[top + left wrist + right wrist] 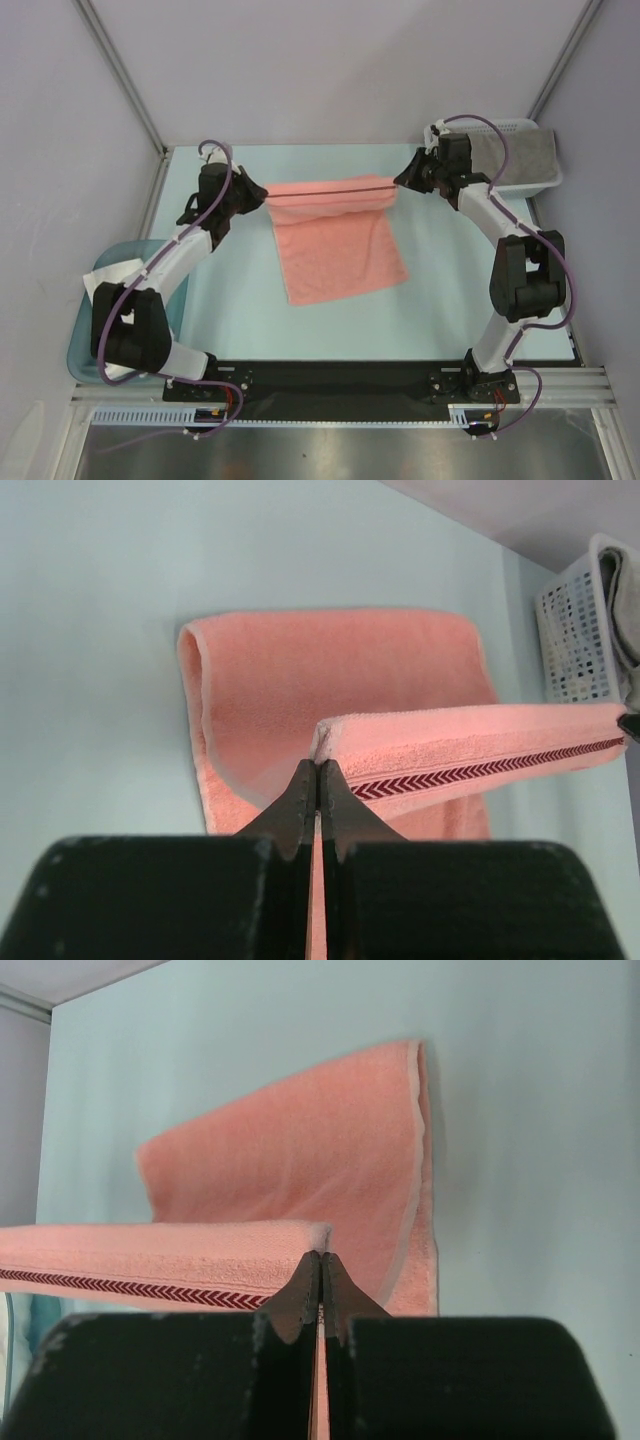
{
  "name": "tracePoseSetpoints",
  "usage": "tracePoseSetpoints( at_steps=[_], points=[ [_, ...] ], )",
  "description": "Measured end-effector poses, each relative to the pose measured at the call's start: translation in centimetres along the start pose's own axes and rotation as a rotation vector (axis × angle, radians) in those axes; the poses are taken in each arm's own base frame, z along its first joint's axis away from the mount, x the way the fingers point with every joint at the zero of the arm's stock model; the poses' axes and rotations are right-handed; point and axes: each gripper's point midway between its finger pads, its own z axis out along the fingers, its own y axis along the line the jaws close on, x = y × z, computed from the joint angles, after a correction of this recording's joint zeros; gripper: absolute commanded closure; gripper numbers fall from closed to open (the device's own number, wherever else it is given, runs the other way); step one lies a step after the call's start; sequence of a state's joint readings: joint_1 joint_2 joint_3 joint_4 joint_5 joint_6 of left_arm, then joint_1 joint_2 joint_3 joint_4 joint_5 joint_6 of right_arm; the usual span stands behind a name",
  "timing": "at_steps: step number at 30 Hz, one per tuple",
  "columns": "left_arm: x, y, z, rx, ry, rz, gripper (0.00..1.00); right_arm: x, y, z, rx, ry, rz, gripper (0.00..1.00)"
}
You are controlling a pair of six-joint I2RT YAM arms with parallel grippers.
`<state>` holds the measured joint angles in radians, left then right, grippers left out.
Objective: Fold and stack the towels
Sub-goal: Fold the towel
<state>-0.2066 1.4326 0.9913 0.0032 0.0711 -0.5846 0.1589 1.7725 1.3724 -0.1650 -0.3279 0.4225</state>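
Salmon-pink terry: your towel [338, 245] is stretched taut along its chevron-banded edge above the pale table [450, 300], the rest draped down and lying flat. Your left gripper [264, 197] and right gripper [399, 183] are each clamped tight on one corner of that edge.

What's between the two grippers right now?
One edge of the salmon-pink towel, raised and stretched taut from the left gripper to the right gripper, each shut on a corner. Nothing else spans the gap; the top view shows it best.
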Motion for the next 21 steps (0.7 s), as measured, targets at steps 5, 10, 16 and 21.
tracePoseSetpoints(
  at_steps=[5, 10, 16, 21],
  points=[
    [-2.1, -1.4, -0.6, 0.013, -0.022, 0.009, 1.00, -1.5, 1.0, -0.4, 0.005, -0.030, -0.014, 1.00],
    [-2.8, -1.8, -1.7, 0.006, -0.021, 0.032, 1.00, -2.0, 2.0, -1.4, -0.006, -0.045, -0.019, 1.00],
    [-2.8, -1.7, -2.2, -0.006, -0.004, 0.062, 1.00, -1.4, 2.5, -1.6, 0.004, -0.044, -0.029, 1.00],
    [0.1, -0.7, -2.6, -0.013, 0.057, 0.059, 1.00, 1.1, 1.2, -1.3, 0.049, 0.002, -0.016, 1.00]
  ],
)
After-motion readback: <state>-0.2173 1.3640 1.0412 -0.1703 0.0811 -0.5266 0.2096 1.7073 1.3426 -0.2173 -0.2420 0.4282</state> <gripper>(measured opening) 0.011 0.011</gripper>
